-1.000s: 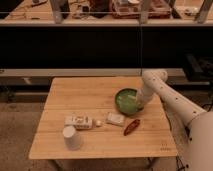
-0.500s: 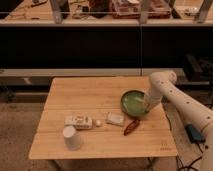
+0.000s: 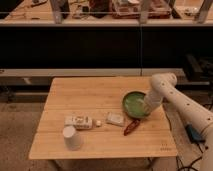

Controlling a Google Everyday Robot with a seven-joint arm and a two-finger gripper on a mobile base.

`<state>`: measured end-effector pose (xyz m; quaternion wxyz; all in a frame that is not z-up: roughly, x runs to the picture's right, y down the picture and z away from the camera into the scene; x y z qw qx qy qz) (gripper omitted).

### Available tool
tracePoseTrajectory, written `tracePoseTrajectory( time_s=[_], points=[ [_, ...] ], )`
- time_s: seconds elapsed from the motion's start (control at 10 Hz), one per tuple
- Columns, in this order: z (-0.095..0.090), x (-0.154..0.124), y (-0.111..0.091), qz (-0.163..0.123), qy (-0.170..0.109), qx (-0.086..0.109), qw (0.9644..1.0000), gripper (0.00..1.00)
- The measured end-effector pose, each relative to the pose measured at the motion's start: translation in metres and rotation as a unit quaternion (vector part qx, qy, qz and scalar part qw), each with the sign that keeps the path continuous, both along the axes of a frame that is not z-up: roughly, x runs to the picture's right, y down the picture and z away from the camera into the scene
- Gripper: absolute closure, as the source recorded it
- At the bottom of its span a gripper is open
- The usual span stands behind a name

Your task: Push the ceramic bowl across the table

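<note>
The green ceramic bowl (image 3: 134, 104) sits on the right side of the light wooden table (image 3: 90, 90), near its right edge. My white arm comes in from the right and bends down to the bowl. My gripper (image 3: 148, 107) is at the bowl's right rim, touching or inside it. A white upturned cup (image 3: 72, 137) stands at the front left.
A white packet (image 3: 78, 121), a small white box (image 3: 115, 119) and a red-brown item (image 3: 131, 126) lie in a row in front of the bowl. A dark shelf unit (image 3: 100, 45) runs behind the table. A blue item (image 3: 194, 133) lies on the floor at right.
The bowl has slid a little to the right, toward the table's edge, and my arm has drawn back to the right with it.
</note>
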<state>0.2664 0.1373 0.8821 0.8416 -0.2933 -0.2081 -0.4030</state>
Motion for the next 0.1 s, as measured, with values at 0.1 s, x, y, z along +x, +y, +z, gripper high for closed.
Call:
tracePoseTrajectory(
  time_s=[0.1],
  points=[
    [0.0,-0.0002,-0.0001,0.0,0.0,0.0,1.0,0.95]
  ],
)
